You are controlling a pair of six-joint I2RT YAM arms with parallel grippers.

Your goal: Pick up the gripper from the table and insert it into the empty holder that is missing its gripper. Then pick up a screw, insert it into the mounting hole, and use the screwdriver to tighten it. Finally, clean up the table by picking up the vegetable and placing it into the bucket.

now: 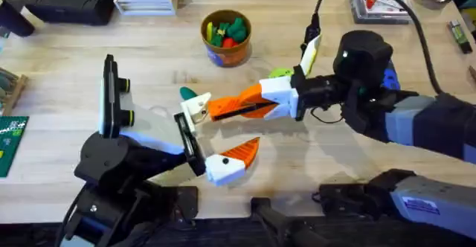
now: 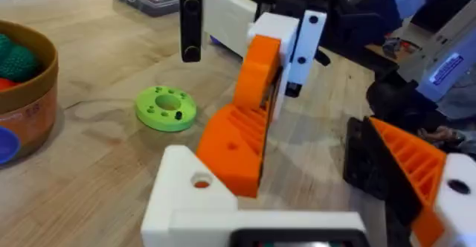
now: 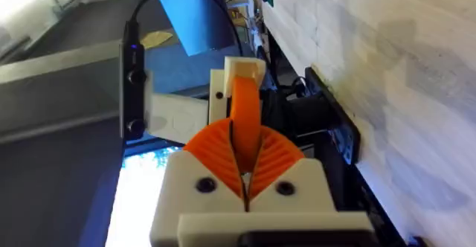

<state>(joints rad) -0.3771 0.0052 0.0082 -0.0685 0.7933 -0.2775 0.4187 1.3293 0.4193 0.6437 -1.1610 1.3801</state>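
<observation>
Wood table (image 1: pixel 149 76), bucket (image 1: pixel 225 37) behind claws, green disc (image 2: pixel 166 108) nearby

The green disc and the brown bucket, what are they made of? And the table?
The green disc looks like matte plastic, probably printed: even bright colour, with small neat holes. The bucket also looks like plastic, a dull ochre with a thick smooth rim, though I can't be sure. The table looks like pale wood: you can see grain lines and plank seams, with a soft sheen.
</observation>
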